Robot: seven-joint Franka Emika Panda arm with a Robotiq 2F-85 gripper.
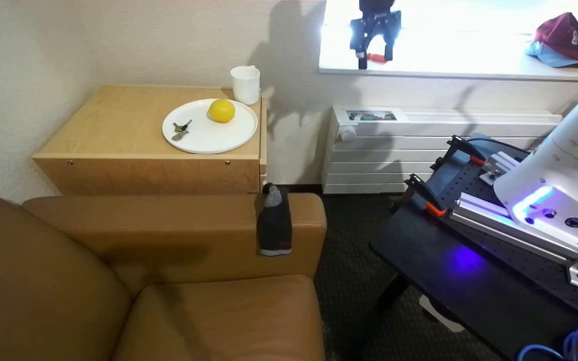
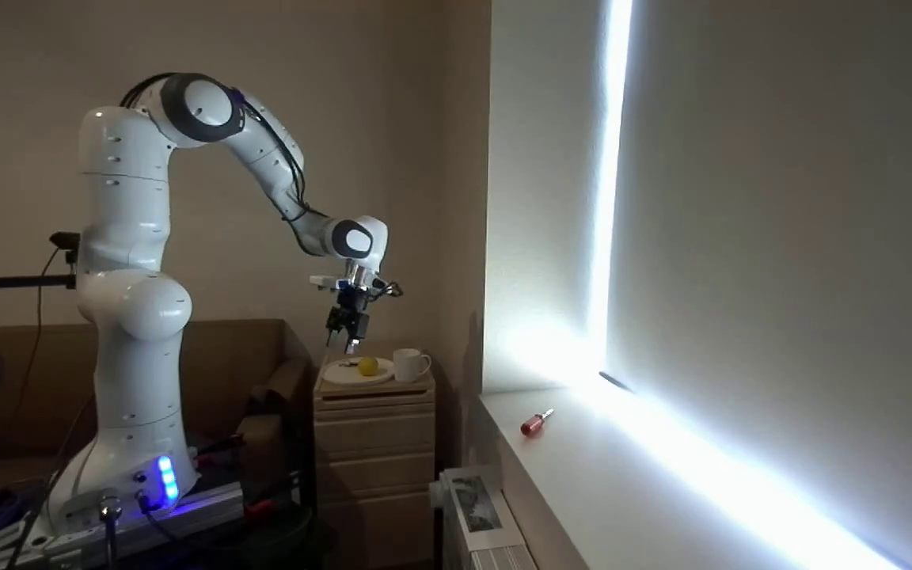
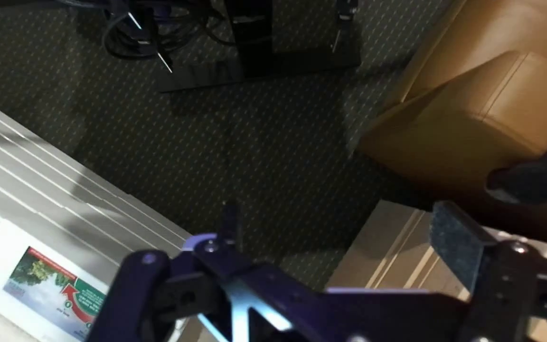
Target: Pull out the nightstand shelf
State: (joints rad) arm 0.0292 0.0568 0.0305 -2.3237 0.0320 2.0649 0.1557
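To us this looks like a living space in a home, with a bit of lab about it. Taking the nightstand [image 1: 118, 115] as our landmark, we see a mug [image 1: 246, 85] and a white plate [image 1: 198, 140] with a lemon [image 1: 221, 111] and keys [image 1: 182, 128] on its top. A brown sofa [image 1: 168, 265] stands just beside it, a radiator [image 1: 399, 155] near it. Well apart from it is a black table [image 1: 419, 255] bearing a robot arm [image 2: 127, 190], our sign of a lab.

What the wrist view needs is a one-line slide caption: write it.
Open gripper against dark carpet, with radiator, nightstand and sofa in view.
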